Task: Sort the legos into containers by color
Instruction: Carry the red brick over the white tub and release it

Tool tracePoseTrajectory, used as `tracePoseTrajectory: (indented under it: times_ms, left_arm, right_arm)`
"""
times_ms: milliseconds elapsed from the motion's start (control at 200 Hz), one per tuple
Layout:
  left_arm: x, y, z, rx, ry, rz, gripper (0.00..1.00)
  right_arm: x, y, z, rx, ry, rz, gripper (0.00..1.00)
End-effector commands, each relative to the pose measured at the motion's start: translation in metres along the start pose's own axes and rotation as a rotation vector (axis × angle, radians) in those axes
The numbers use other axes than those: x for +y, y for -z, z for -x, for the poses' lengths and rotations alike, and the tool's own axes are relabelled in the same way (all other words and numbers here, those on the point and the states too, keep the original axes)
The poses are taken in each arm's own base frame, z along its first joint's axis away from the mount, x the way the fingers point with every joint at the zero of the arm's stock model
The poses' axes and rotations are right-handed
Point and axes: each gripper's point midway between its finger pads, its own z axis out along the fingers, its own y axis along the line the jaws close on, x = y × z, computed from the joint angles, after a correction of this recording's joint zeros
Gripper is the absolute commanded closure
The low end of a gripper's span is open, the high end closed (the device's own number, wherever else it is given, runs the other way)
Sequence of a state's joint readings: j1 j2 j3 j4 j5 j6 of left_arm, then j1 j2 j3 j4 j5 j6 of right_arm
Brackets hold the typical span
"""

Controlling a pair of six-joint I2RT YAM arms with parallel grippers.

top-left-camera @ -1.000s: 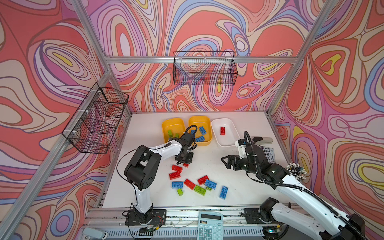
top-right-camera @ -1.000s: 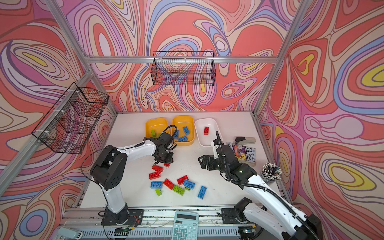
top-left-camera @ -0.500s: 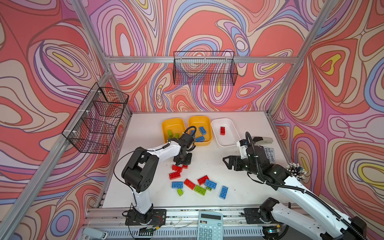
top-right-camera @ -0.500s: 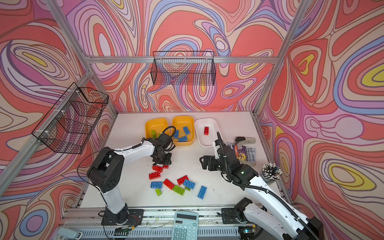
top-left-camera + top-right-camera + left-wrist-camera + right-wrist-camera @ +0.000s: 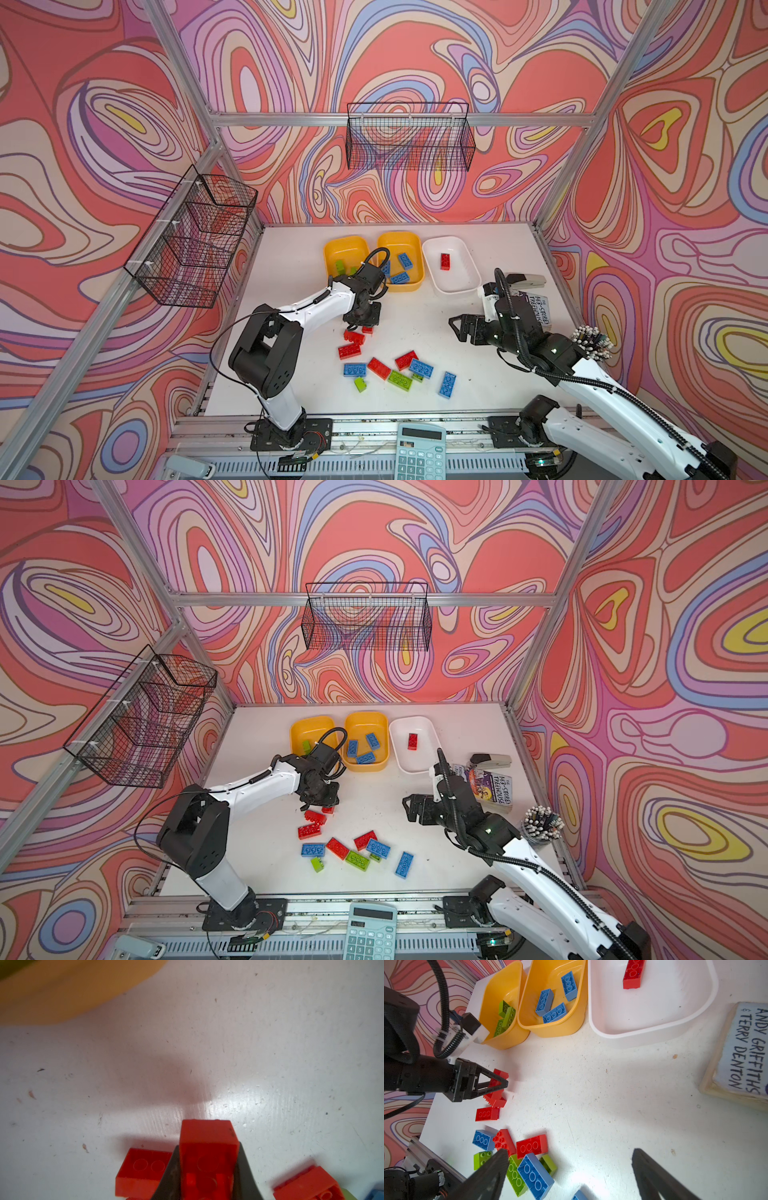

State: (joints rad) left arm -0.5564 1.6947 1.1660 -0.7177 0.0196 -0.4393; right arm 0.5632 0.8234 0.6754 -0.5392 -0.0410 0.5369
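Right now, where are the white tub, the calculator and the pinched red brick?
white tub [image 5: 457,274]: in a top view, bare floor
calculator [image 5: 417,461]: in a top view, keypad
pinched red brick [image 5: 207,1134]: left wrist view, smooth face

Wire basket [image 5: 409,137] on back wall, second basket [image 5: 195,241] on left wall, calculator [image 5: 419,451], book [image 5: 494,789], stapler [image 5: 528,280], pen cup [image 5: 540,825].

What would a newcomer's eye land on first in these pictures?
The swirling pink, red and purple walls surround everything. On the white table, loose legos in red, blue and green lie scattered near the front, with two yellow tubs and a white tub in a row behind. The left gripper is shut on a red lego at the scatter's far edge.
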Motion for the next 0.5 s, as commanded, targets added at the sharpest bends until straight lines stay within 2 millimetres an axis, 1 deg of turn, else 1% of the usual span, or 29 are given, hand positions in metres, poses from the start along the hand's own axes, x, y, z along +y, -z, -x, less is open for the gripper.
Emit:
tracePoseTrajectory:
  times_ms: [0,155,270,366,396,436,456,496]
  left_arm:
    - [-0.001,0.031,0.016,-0.055,0.003,0.015,0.9]
    - [-0.014,0.056,0.043,-0.104,-0.014,-0.017,0.9]
    - [-0.033,0.068,0.067,-0.137,-0.022,-0.07,0.9]
    - [-0.057,0.074,0.092,-0.161,-0.046,-0.126,0.91]
    - [-0.066,0.072,0.099,-0.161,-0.056,-0.139,0.91]
    - [-0.078,0.07,0.108,-0.162,-0.075,-0.152,0.91]
    - [-0.086,0.074,0.116,-0.174,-0.087,-0.165,0.92]
    - [-0.101,0.073,0.126,-0.179,-0.11,-0.183,0.92]
  right_arm:
    - [-0.006,0.001,0.0,-0.012,-0.011,-0.019,0.02]
    - [-0.005,0.002,0.006,-0.021,0.002,-0.035,0.02]
    - [-0.007,0.005,0.016,-0.047,-0.008,-0.067,0.02]
    - [-0.008,0.015,0.025,-0.079,-0.018,-0.088,0.02]
    - [-0.008,0.018,0.027,-0.084,-0.018,-0.093,0.02]
    - [-0.009,0.022,0.029,-0.091,-0.02,-0.106,0.02]
    - [-0.01,0.024,0.031,-0.095,-0.021,-0.111,0.02]
    - [-0.012,0.028,0.032,-0.102,-0.028,-0.125,0.02]
